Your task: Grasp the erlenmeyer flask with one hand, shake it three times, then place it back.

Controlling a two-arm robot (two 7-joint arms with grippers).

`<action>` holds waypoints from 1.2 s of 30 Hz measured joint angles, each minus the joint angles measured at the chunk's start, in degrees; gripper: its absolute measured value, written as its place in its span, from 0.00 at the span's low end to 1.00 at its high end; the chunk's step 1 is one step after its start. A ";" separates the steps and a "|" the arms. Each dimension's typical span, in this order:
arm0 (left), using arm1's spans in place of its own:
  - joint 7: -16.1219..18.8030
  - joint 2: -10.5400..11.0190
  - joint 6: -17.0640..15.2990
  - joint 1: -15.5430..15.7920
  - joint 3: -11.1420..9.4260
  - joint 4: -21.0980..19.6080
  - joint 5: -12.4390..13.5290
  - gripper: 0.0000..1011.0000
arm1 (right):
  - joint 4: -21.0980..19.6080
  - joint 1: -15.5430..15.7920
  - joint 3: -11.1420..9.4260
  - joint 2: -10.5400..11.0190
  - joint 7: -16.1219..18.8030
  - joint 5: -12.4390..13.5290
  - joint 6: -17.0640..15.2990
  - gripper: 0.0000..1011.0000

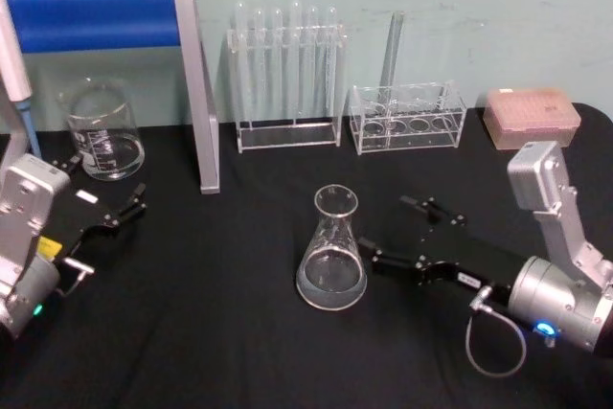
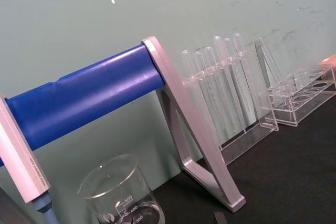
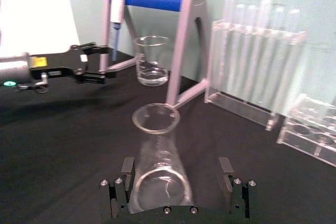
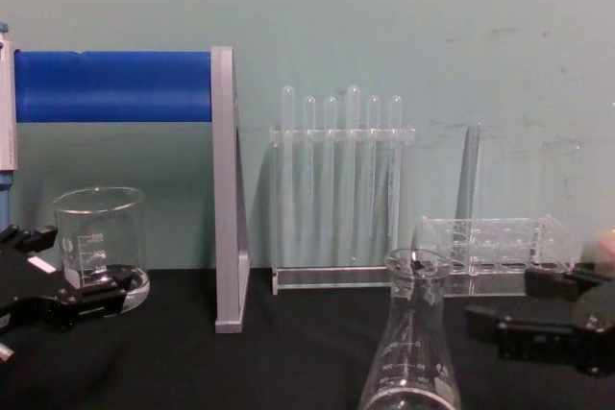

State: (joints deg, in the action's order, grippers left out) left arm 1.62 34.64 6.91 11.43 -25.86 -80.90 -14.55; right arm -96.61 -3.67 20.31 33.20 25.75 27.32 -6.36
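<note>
Far to the left of the erlenmeyer flask (image 1: 332, 251), the left pincer (image 1: 107, 215) hovers low over the black surface (image 1: 220, 323) with its fingers spread wide and nothing between them, just in front of the glass beaker (image 1: 102, 128); it looks parked, clear of the work. Behind it stands the blue-barred pipette stand (image 1: 196, 93), its grey leg planted on the surface left of and behind the flask, well apart from it. Farther back, directly behind the flask, the rack of test tubes (image 1: 286, 74) stands against the wall. The flask itself stands upright near the middle of the surface, empty as far as can be seen, with open cloth on every side. To the right of the flask the right pincer (image 1: 400, 232) comes in low and level, its jaws set wide; in the right wrist view the flask's base (image 3: 159, 183) lies just beyond the two fingertips (image 3: 122, 182) without either touching the glass, so the flask is not held. Behind and right of the flask sit the low clear rack (image 1: 409, 117) holding one tall tube and a pink tip box (image 1: 532, 117), neither in the way of a lift and shake.
</note>
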 joint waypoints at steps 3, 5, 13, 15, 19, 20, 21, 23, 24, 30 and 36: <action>0.00 0.00 0.00 0.00 0.00 0.00 0.00 0.99 | 0.10 0.17 -0.87 0.17 -1.00 -0.01 0.06 0.99; 0.00 0.00 0.00 0.00 0.00 0.00 0.00 0.99 | 0.62 0.13 -1.50 0.13 -1.86 -0.10 0.06 0.99; 0.00 0.00 0.00 0.00 0.00 0.00 0.00 0.99 | 4.12 -1.76 -3.42 -2.97 -7.08 -3.45 1.15 0.99; 0.00 0.00 0.00 0.00 0.00 0.00 0.00 0.99 | 4.94 -2.27 -3.54 -3.81 -8.13 -4.31 1.59 0.99; 0.00 0.00 0.00 0.00 0.00 0.00 0.00 0.99 | 7.33 -3.99 -3.26 -6.00 -10.81 -7.45 3.06 0.99; 0.00 0.00 0.00 0.00 0.00 0.00 0.00 0.99 | 8.32 -4.69 -2.96 -6.88 -11.92 -8.87 3.61 0.99; 0.00 0.00 0.00 0.00 -0.01 0.00 0.00 0.99 | 8.82 -5.04 -2.78 -7.36 -12.45 -9.63 3.87 0.99; 0.00 0.00 0.00 0.00 0.00 0.00 0.00 0.99 | 10.47 -6.15 -2.18 -8.74 -14.48 -12.07 4.49 0.99; 0.00 0.00 0.00 0.00 0.00 0.00 0.00 0.99 | 10.88 -6.44 -1.97 -9.13 -15.03 -12.80 4.68 0.99; 0.00 0.00 0.00 0.00 0.00 0.00 0.00 0.99 | 15.47 -9.15 0.00 -12.19 -20.97 -20.53 6.53 0.99; 0.00 0.00 0.00 0.00 0.00 0.00 0.00 0.99 | 18.57 -10.73 1.53 -13.32 -24.44 -26.52 7.39 0.99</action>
State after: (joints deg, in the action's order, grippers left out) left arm 1.62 34.65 6.91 11.43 -25.86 -80.90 -14.55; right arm -78.05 -14.40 21.84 19.88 1.31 0.80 1.03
